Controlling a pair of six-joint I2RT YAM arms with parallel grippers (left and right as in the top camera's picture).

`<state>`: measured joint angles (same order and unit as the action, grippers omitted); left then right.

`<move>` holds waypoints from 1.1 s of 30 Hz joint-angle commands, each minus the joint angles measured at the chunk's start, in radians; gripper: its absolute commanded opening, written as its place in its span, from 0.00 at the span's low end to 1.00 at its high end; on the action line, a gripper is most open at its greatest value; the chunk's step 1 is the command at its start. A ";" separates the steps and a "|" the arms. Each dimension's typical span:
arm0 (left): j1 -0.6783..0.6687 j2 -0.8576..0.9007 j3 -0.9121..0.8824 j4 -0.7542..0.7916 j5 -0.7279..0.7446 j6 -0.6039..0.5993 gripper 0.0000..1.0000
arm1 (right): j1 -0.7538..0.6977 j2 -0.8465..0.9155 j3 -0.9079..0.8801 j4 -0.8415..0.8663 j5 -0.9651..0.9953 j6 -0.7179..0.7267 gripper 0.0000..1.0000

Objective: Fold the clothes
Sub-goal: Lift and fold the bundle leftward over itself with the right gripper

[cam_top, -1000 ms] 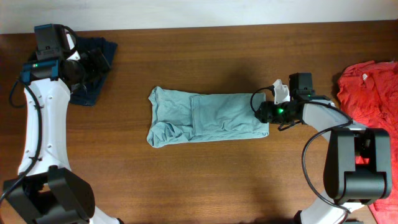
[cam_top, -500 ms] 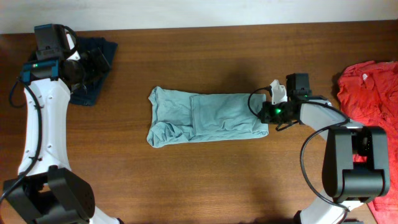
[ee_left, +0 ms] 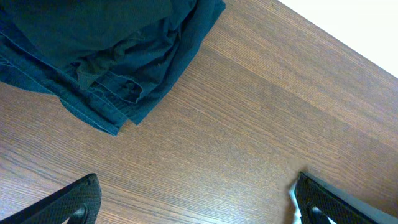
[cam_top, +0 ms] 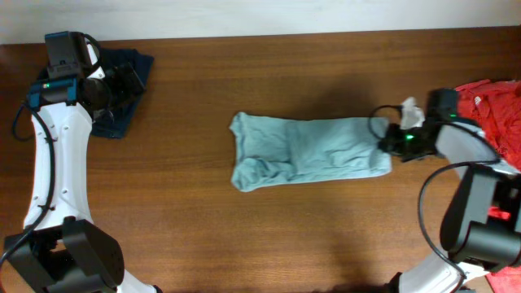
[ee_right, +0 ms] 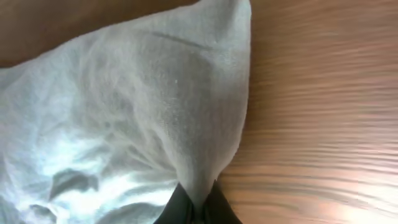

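The pale grey-teal T-shirt (cam_top: pixel 308 150) lies folded into a long strip across the middle of the table. My right gripper (cam_top: pixel 388 142) is shut on its right end; in the right wrist view the cloth (ee_right: pixel 155 112) bunches into a pinch between the two dark fingertips (ee_right: pixel 214 205). The dark navy garment (cam_top: pixel 122 89) lies at the far left, and fills the upper left of the left wrist view (ee_left: pixel 99 50). My left gripper (ee_left: pixel 196 202) hangs open over bare wood beside it. The red shirt (cam_top: pixel 492 114) lies at the right edge.
The table's far edge meets a white wall (cam_top: pixel 260 16) along the top. The right arm's base (cam_top: pixel 480 236) stands at the lower right, the left arm's base (cam_top: pixel 73 260) at the lower left.
My right gripper closed on the T-shirt's right end and dragged the whole shirt to the right, toward the red shirt. The left arm has not moved.
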<state>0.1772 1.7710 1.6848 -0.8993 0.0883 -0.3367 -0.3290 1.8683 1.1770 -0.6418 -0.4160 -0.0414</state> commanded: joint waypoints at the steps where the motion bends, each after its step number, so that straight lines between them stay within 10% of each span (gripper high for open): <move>1: 0.002 0.002 -0.001 0.001 -0.007 0.001 0.99 | -0.057 -0.016 0.039 -0.035 0.009 -0.091 0.04; 17: 0.002 0.002 -0.001 0.001 -0.007 0.001 0.99 | -0.092 -0.016 0.499 -0.428 0.115 -0.147 0.04; 33: 0.002 0.002 -0.001 0.001 -0.007 0.001 0.99 | 0.291 -0.016 0.580 -0.573 0.262 -0.145 0.04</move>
<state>0.1772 1.7710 1.6848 -0.8993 0.0883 -0.3367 -0.1108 1.8675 1.7374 -1.2049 -0.2237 -0.1806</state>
